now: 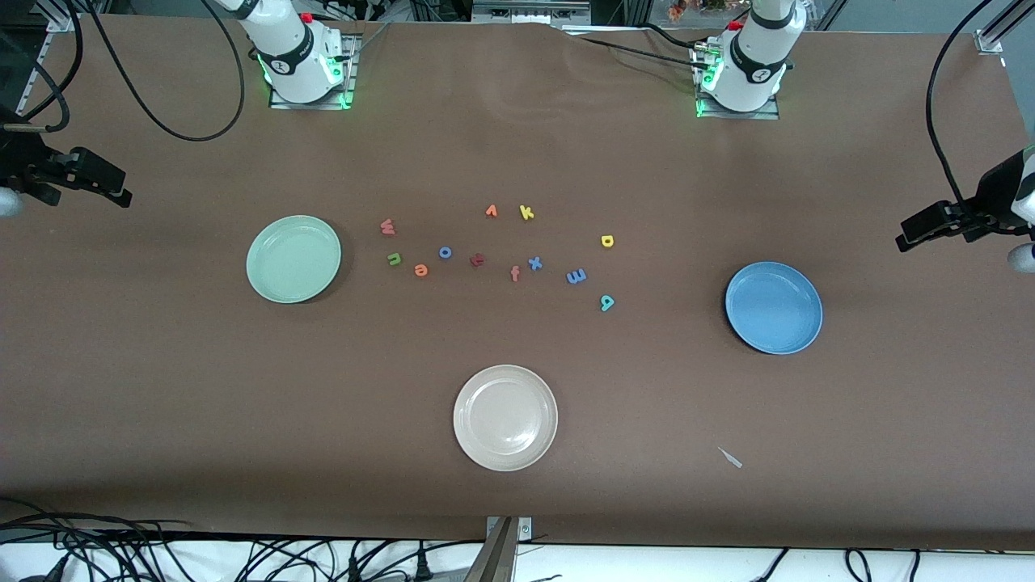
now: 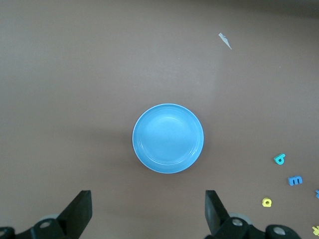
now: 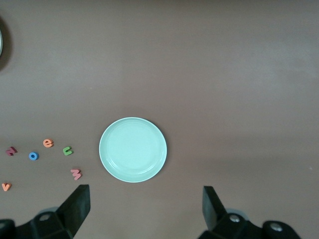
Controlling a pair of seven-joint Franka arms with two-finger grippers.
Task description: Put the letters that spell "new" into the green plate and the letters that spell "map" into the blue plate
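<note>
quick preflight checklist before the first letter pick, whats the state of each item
1. Left gripper open and holding nothing, high over the blue plate: ok.
2. Right gripper open and holding nothing, high over the green plate: ok.
3. Both plates free of letters: ok.
4. n, e, w lie apart from each other on the table, beside the green plate: ok.
5. m, a, p lie apart from each other, toward the blue plate: ok.
6. Distractor o lies close to e, so the pick may brush it: not ok.
</note>
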